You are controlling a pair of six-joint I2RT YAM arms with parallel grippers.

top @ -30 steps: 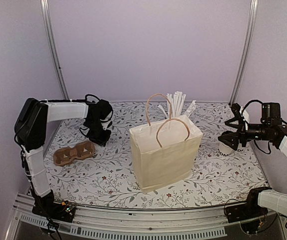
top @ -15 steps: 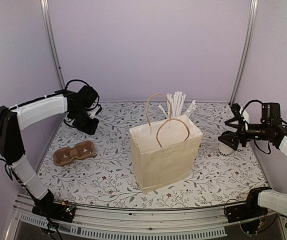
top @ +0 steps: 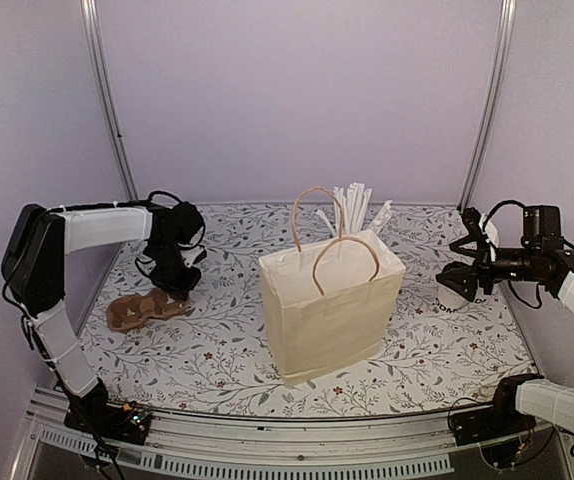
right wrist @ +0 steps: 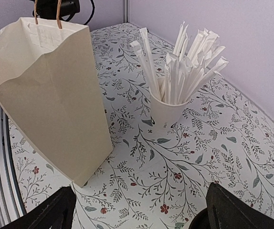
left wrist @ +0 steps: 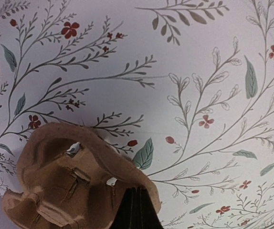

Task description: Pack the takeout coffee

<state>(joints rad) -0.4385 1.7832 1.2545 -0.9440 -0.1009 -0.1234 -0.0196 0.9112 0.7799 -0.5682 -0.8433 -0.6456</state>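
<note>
Since the takeout coffee (top: pixel 453 302) sits right of the paper bag (top: pixel 332 310), well apart from it, the right arm (top: pixel 572 280) is the one for this; the left arm (top: pixel 102 227) is off on the bag's far side. Cup stands upright on the bench (top: pixel 437 365), long axis vertical, dark lettering just showing low on its side under the wrist. Lid is hidden by the arm in the top view, and the right wrist view barely catches the cup, so can't check the lid.

Right fingers (right wrist: pixel 235 212) are spread wide, one at each bottom corner of the wrist view, bench pattern between them. From above they sit at the cup's upper part, wrist on the side away from the bag. Can't tell if either one touches the cup.

Left fingers (left wrist: pixel 136 210) are closed together at the rim of the brown cup carrier (top: pixel 145 309), left of the bag. Can't tell whether pulp is pinched between them.

Bag is upright, mouth up, both handles (top: pixel 345 262) standing above it; straw cup (right wrist: pixel 168 112) just behind the bag. My read: close on the cup, lift it clear of the bag's rim, carry it toward the bag, lower between the handles. Risk is snagging a handle or tipping the cup.
</note>
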